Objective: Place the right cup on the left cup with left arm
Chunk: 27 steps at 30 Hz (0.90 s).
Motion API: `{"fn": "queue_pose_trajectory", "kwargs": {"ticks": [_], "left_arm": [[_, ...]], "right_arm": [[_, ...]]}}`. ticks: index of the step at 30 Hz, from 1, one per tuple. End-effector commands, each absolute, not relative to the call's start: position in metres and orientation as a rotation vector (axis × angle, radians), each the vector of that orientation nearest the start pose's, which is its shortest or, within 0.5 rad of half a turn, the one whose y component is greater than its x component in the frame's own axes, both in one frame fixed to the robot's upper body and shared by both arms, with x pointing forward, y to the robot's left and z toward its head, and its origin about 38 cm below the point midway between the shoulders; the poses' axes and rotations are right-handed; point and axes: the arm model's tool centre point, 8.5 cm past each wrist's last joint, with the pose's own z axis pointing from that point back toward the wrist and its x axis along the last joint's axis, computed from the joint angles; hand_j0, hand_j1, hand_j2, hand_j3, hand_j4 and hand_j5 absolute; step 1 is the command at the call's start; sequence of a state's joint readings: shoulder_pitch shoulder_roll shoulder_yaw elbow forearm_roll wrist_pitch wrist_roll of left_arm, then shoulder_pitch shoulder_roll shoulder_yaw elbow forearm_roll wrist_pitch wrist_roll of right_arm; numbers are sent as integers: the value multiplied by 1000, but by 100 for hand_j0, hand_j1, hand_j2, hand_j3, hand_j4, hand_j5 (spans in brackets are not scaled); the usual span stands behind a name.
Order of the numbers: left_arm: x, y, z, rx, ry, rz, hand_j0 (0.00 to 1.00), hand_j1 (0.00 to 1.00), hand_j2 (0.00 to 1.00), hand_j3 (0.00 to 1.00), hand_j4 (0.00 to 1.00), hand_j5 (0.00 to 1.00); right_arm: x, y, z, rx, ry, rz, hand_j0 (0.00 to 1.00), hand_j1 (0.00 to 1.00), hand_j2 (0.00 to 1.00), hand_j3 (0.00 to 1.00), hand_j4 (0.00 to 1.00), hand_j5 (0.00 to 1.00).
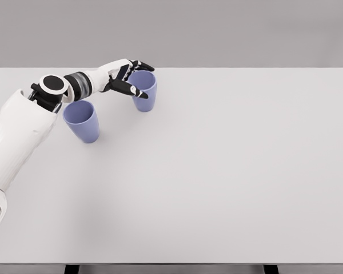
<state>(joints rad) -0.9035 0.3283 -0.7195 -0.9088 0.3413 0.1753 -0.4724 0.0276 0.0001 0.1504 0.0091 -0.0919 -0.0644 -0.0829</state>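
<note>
Left hand (127, 77) curls its fingers around the rim of the right cup (145, 91) at the far left of the table (228, 171), seemingly gripping it. It should firm that grip, lift straight up, then carry the cup nearer and leftward over the left cup (82, 121). Both are plain lavender tumblers, upright, tapering downward.

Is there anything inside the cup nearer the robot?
The near cup looks empty as far as its open mouth shows; the forearm covers part of its rim. The left robot hand is at the far cup, whose inside is partly hidden by fingers.
</note>
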Motion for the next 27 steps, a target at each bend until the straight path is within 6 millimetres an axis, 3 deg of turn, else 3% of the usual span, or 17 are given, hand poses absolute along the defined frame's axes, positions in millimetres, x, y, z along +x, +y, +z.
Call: {"fn": "queue_pose_trajectory", "kwargs": {"ticks": [1, 6, 7, 27], "left_arm": [[554, 203, 173, -196, -1233, -892, 73, 73, 73, 73, 73, 73], [553, 200, 177, -208, -1245, -894, 73, 73, 73, 73, 73, 73], [551, 197, 185, -216, -1267, -911, 73, 73, 73, 73, 73, 73], [528, 215, 231, -238, -1371, -984, 72, 72, 72, 72, 72, 72]], "right_arm": [[-14, -279, -261, -168, -28, 58, 100, 100, 100, 100, 100, 100], [-14, -279, -261, -168, -28, 58, 100, 100, 100, 100, 100, 100], [-14, -279, -261, -168, -28, 58, 100, 100, 100, 100, 100, 100], [-14, -279, -261, -168, -28, 58, 100, 100, 100, 100, 100, 100]]}}
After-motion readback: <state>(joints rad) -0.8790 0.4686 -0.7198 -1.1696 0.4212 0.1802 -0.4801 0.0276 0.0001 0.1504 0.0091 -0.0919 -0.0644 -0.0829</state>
